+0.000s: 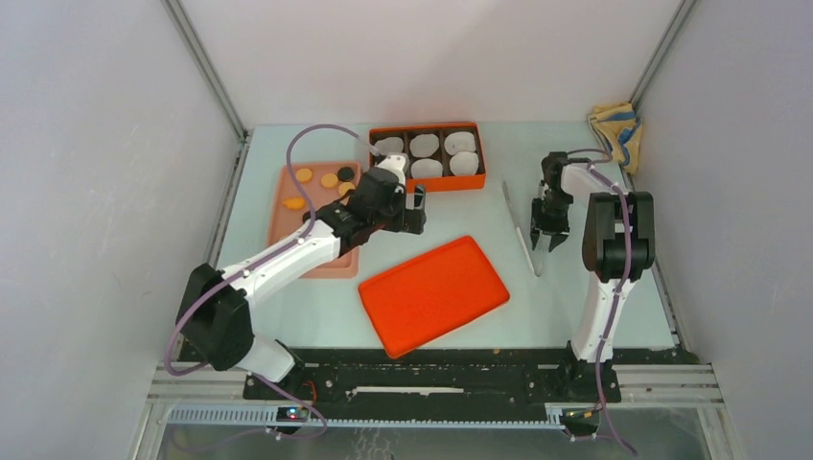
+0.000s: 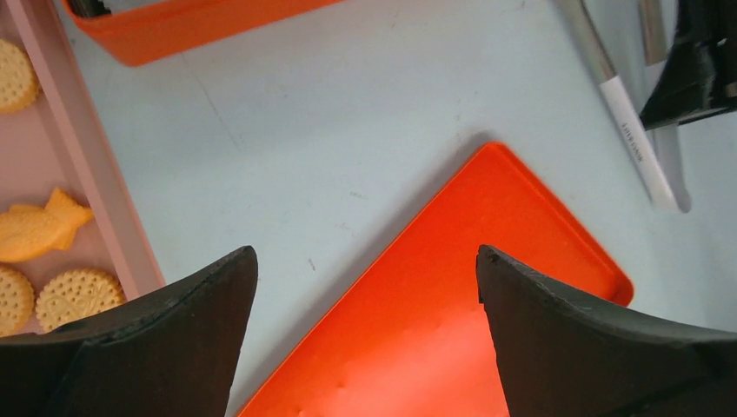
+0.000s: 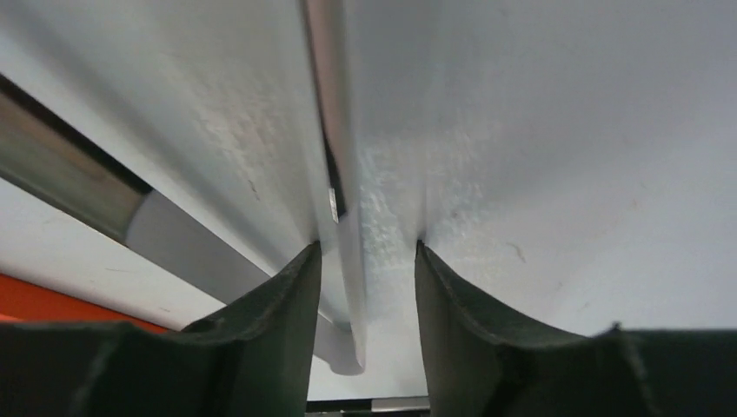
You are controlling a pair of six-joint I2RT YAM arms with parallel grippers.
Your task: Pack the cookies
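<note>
The cookies (image 1: 329,180) are lying in the pink tray (image 1: 288,228) at about ten o'clock on the table (image 1: 537,307): round orange ones, a black one and a fish-shaped piece. None appears to be sitting yet in the paper cups (image 1: 425,146) of the orange box (image 1: 480,153) at twelve o'clock. The left gripper (image 2: 365,256) is hanging with its jaws spread wide and empty, between tray and box, probably poised for a pick. The orange lid (image 1: 433,294) is lying askew at six o'clock, seemingly set aside until the box is filled. At three o'clock the right gripper (image 3: 367,248) is straddling one arm of the tongs (image 1: 522,240), its jaws narrowly parted with a gap showing, so not clamping. Bare table is lying open between lid and tongs, while the left arm is crossing the tray's near end.
</note>
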